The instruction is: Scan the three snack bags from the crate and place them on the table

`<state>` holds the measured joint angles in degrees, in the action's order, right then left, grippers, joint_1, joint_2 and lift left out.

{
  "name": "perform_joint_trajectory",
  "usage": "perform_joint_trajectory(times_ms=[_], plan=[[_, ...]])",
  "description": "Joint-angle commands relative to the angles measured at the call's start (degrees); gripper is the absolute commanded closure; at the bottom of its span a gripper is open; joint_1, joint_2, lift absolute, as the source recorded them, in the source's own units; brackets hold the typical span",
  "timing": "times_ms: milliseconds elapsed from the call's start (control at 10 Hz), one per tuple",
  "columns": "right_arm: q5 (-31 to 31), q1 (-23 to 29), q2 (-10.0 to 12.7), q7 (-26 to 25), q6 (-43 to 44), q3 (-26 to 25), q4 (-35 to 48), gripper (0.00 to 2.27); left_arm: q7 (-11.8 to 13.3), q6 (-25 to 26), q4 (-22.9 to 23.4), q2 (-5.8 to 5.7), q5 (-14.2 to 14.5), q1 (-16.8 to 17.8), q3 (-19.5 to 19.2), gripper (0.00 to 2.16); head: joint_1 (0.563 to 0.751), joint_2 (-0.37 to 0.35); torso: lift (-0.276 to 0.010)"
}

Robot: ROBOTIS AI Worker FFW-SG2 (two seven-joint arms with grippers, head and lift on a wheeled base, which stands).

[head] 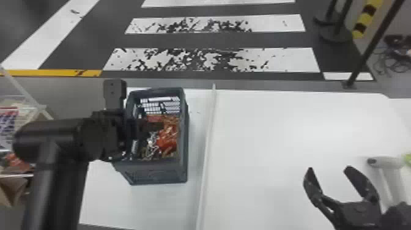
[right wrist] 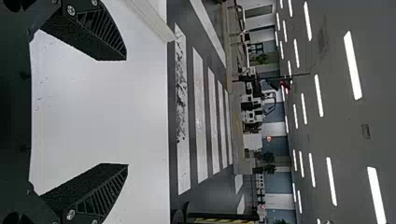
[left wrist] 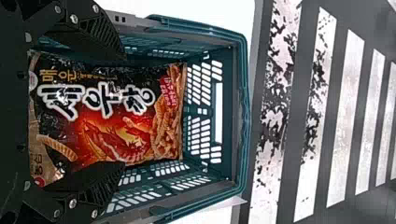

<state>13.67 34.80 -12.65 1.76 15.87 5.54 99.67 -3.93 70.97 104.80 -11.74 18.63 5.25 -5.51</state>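
Observation:
In the head view my left gripper (head: 143, 125) is at the crate (head: 171, 172), over its left part, above a red and dark snack bag (head: 168, 137). The left wrist view has my left gripper (left wrist: 123, 112) open, one finger towards each side of the snack bag (left wrist: 116, 126) that lies in the crate (left wrist: 240, 116). Whether the fingers touch the bag I cannot tell. Other bags beneath it are hidden. My right gripper (head: 331, 171) stands open over the right part of the table (head: 260, 137); in the right wrist view the right gripper (right wrist: 126, 112) has nothing between its fingers.
A light grey handheld scanner (head: 390, 180) lies at the table's right, close beside my right gripper. A raised white strip (head: 208, 146) runs along the table between the crate and the right part. Left of the table stands a white open rack with packages. Barrier posts (head: 367, 52) stand beyond.

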Motion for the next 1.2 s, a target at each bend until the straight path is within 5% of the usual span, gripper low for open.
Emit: perform_joint_trajectory(times_ms=[0, 700, 1100], plan=[[0.4, -0.1, -0.4, 0.0, 0.2, 0.0, -0.1, 0.12, 0.0, 0.4, -1.8, -0.04, -0.3, 1.3, 0.7, 0.32, 0.695, 0.099, -0.037], [1.5, 1.0, -0.7, 0.0, 5.3, 0.0, -1.2, 0.12, 1.3, 0.7, -18.2, 0.58, -1.1, 10.4, 4.1, 0.32, 0.695, 0.078, -0.037], [1.5, 1.5, -1.1, 0.0, 7.0, 0.3, -1.2, 0.12, 3.1, -1.2, -23.9, 1.54, -1.1, 12.0, 4.5, 0.32, 0.695, 0.047, -0.037]])
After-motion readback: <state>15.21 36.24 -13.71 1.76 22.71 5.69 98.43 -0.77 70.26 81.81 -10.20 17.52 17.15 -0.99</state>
